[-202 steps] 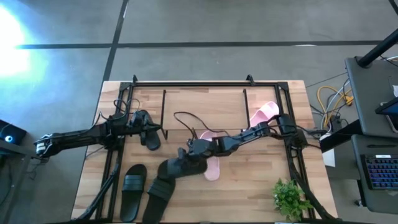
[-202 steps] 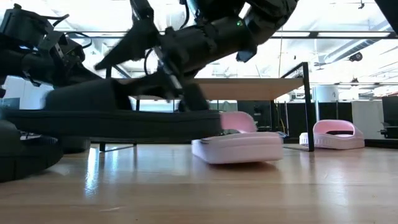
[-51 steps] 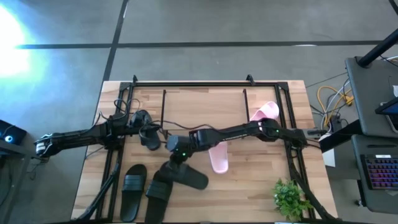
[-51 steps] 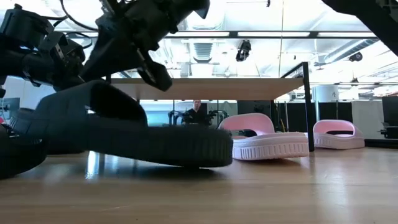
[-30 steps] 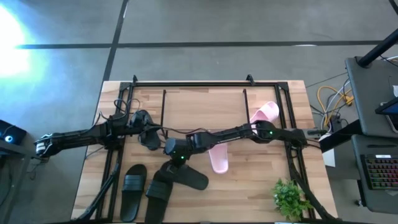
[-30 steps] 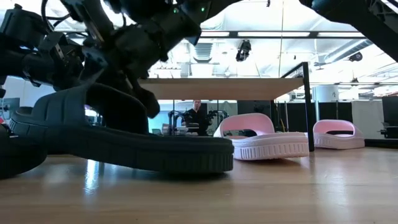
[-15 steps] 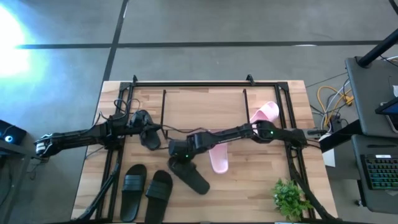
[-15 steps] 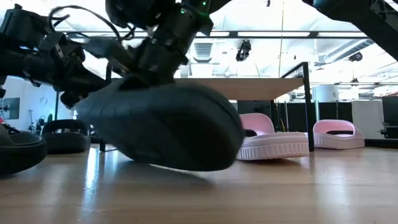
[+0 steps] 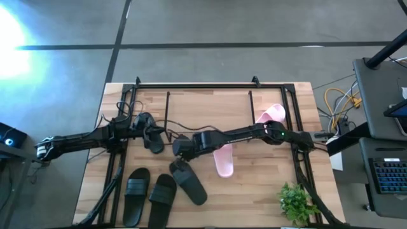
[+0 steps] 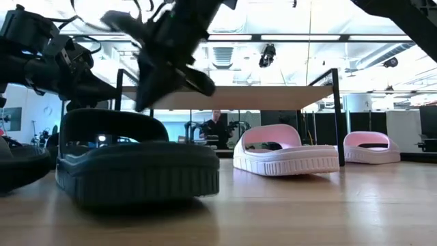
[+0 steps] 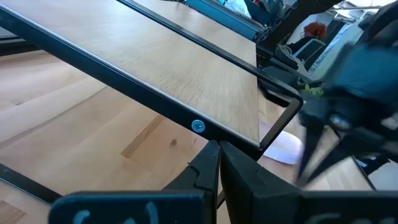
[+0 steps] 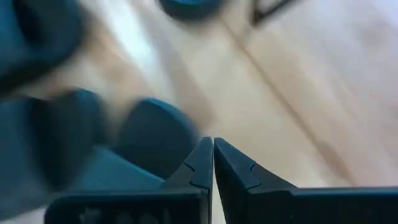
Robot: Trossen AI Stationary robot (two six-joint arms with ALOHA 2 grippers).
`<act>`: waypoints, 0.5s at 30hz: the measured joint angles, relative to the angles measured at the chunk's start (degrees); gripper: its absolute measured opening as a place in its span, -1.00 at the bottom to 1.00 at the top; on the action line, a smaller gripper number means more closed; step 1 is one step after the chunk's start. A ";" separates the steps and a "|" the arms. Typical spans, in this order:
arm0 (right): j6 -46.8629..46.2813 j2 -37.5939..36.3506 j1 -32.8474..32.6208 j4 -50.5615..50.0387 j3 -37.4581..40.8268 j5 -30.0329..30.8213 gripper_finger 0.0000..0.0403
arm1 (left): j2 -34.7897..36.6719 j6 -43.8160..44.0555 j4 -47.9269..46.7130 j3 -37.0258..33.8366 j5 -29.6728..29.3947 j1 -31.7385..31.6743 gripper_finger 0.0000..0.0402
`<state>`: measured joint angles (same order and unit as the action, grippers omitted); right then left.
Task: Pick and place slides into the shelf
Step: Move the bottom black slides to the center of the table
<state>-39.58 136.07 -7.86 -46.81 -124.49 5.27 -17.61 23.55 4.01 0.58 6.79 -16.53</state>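
Your right arm reaches far across to mid-table | right gripper [image 9: 179, 150] fingers pressed together, holding nothing | your left arm extends in from the left edge | left gripper [image 9: 154, 135] likewise closed tight.

Black slides: matte black, four in all; one [image 9: 188, 182] at mid-table, two [image 9: 137, 187] [image 9: 163, 191] near the table's front-left corner, one [image 9: 149, 133] toward its left edge.
Pink slides: pale pink, two [image 9: 223, 159] [image 9: 270, 116].
Shelf [image 9: 210, 108]: light wood board, black wire frame.
Table [image 9: 254, 203]: pale wood grain.
Plant [image 9: 296, 202]: green, front-right corner.
Arms: dark.
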 joint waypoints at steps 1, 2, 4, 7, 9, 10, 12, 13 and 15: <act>0.01 -0.02 0.00 1.83 0.00 -2.66 -0.96 | 0.00 0.00 0.00 -0.02 0.00 0.00 -1.00; -0.02 -0.02 0.07 3.98 0.00 -6.39 -0.96 | 0.00 0.00 0.00 -0.02 0.00 0.00 -1.00; -0.26 0.12 0.07 9.30 0.17 -14.96 -0.96 | 0.00 0.00 0.00 -0.02 0.00 0.00 -1.00; -1.79 0.48 -0.42 15.93 0.26 -20.51 -0.96 | 0.00 0.00 0.00 -0.01 0.01 0.00 -1.00; -2.23 0.59 -0.57 16.00 0.52 -20.81 -0.96 | -0.02 0.00 0.00 -0.02 0.02 0.00 -1.00; -2.25 0.84 -0.56 15.94 0.88 -20.86 -0.96 | -0.07 0.00 0.00 -0.02 0.02 0.00 -1.00; -2.42 1.07 -0.37 15.50 1.75 -20.61 -0.96 | 0.00 0.00 0.00 -0.01 0.01 0.00 -1.00; -2.42 1.22 -0.29 15.42 2.00 -20.23 -0.96 | -0.02 0.00 0.00 -0.02 0.02 0.00 -1.00; -2.44 1.24 -0.24 15.48 2.14 -19.28 -0.96 | 0.02 0.00 0.00 0.00 0.02 0.00 -1.00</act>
<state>-42.02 137.32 -8.10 -31.33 -122.34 -14.01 -17.58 23.55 4.01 0.58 6.81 -16.53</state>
